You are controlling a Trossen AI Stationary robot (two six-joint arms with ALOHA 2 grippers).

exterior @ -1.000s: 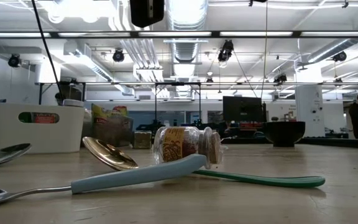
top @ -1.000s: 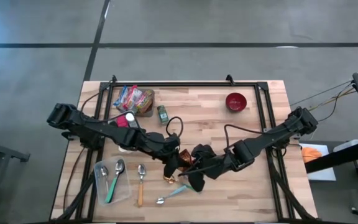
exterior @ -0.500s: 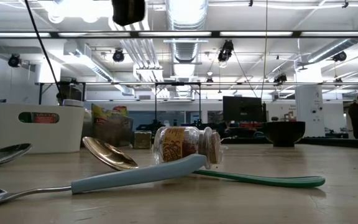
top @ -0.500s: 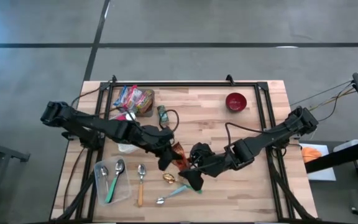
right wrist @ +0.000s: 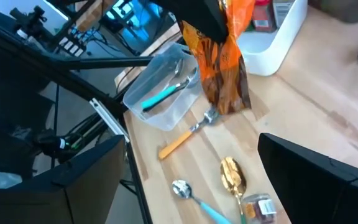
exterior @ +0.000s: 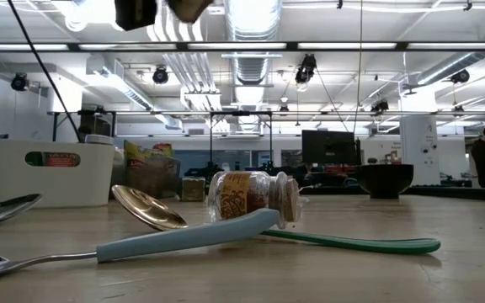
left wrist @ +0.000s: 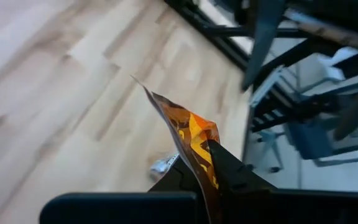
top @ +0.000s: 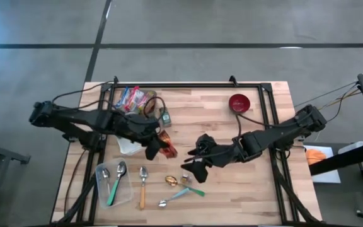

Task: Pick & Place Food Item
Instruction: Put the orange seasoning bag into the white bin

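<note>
left pincer clamps orange snack packet; right pincer gapes empty nearby.

No legible text or labels

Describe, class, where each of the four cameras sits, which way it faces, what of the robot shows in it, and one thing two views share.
High view: above the table, looking straight down; both arms show, left gripper holding the orange packet, right gripper open.
Low view: at table-top height, looking level past a small jar into the room; dark arm parts at the top edge.
Left wrist view: on the left wrist; its fingers pinch the packet.
Right wrist view: on the right wrist; its fingers spread.
Shared: gold spoon in low and right wrist views.
</note>
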